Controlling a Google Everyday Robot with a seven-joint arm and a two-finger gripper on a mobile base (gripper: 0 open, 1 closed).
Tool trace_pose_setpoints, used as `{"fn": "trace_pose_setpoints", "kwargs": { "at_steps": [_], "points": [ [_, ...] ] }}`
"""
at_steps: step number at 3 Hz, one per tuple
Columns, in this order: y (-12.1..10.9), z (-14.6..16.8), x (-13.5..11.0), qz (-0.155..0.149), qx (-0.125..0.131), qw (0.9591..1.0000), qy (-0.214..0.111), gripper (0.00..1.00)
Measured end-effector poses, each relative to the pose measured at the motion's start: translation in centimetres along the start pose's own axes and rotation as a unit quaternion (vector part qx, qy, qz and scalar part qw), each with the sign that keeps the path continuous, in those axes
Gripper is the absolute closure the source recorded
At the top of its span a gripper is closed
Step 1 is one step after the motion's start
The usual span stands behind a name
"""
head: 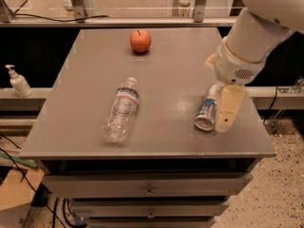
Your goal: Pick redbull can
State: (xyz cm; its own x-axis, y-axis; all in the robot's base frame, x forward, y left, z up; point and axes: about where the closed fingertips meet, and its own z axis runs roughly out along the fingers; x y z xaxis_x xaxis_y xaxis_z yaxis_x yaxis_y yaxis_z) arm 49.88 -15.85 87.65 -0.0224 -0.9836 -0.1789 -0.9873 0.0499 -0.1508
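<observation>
The redbull can (209,108) lies on its side on the right part of the grey table (171,80), its silvery round end facing the front edge. My gripper (225,120) hangs from the white arm (247,46) just to the right of the can, close beside it and low over the table top. Part of the can's far end is hidden behind the wrist.
A clear plastic water bottle (120,111) with a white cap lies on its side left of centre. A red-orange apple (140,41) sits at the back. A soap dispenser (18,81) stands on a ledge to the left. Drawers are below the table's front edge.
</observation>
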Motion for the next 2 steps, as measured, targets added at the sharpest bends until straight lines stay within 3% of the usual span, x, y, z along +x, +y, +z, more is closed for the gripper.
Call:
{"fn": "trace_pose_setpoints", "kwargs": {
  "at_steps": [2],
  "points": [
    [0.1, 4.7, 0.4, 0.003, -0.040, 0.9992, 0.002, 0.00]
  ]
}}
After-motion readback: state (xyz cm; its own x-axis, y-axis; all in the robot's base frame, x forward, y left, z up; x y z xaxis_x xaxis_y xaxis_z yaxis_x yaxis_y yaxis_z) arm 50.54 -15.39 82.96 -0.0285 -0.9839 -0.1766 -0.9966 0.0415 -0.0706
